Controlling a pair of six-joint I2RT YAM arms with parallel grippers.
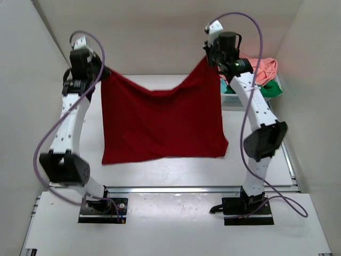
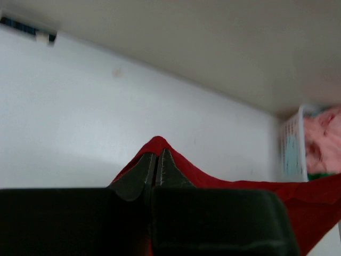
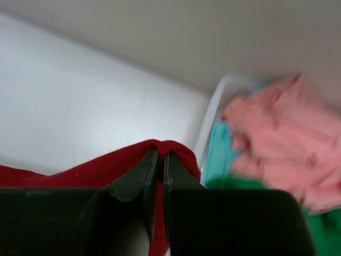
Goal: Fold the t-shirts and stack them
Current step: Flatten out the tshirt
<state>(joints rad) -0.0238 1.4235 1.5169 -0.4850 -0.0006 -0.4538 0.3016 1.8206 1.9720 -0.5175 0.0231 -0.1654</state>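
From above, the dark red soft cloth t-shirt hangs spread out, with its top corners up at ten and two o'clock. Left wrist: the left gripper pinches red cloth tight. Right wrist: the right gripper pinches it too. I think this is the spreading-out step. Next, lay it flat.

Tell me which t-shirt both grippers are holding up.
The dark red t-shirt: the left gripper and right gripper pinch its top corners, spreading it wide. The salmon pink t-shirt and green t-shirt lie bunched in the basket.
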